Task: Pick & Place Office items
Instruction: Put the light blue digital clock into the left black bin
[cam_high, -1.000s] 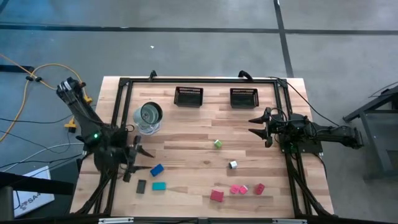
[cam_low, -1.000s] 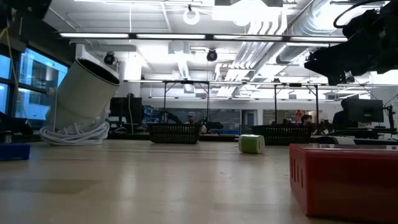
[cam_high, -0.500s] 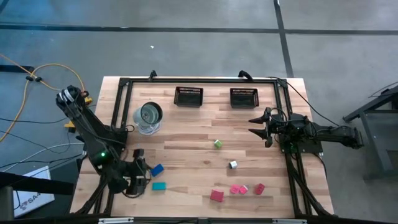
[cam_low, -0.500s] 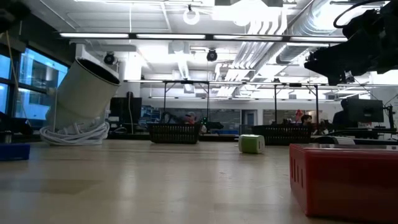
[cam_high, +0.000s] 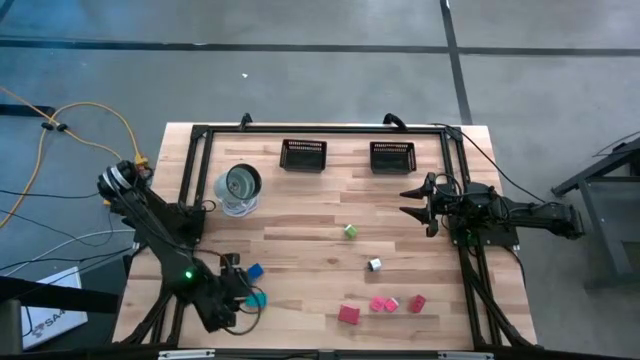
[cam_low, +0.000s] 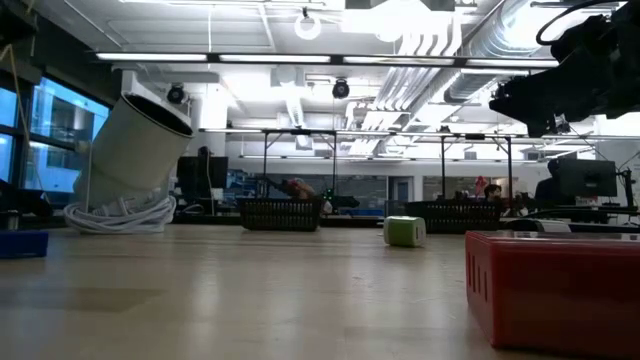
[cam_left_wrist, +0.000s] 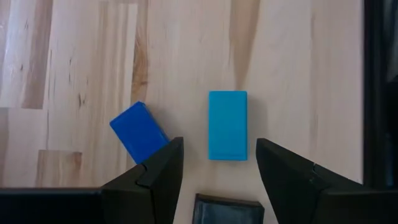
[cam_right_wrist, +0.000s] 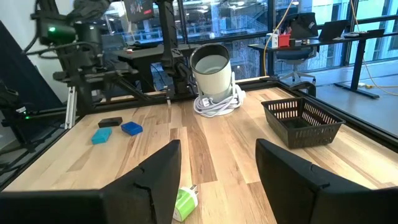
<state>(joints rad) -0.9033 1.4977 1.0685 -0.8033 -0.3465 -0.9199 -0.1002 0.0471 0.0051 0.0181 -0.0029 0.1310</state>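
I have the left gripper (cam_left_wrist: 214, 171) low over the near-left part of the table (cam_high: 300, 220), fingers spread and holding nothing. Its wrist camera gives me what the overhead cannot: the teal block (cam_left_wrist: 227, 125) lies just ahead of the gap between the fingers, its long axis running straight away from the gripper, in line with the fingers. The blue block (cam_left_wrist: 139, 132) sits beside it, turned at a slant, one end just beside a fingertip. A black block (cam_left_wrist: 227, 208) lies right under the wrist, mostly hidden. From above, the arm covers the black block. The right gripper (cam_high: 411, 200) waits at the right side, spread and empty.
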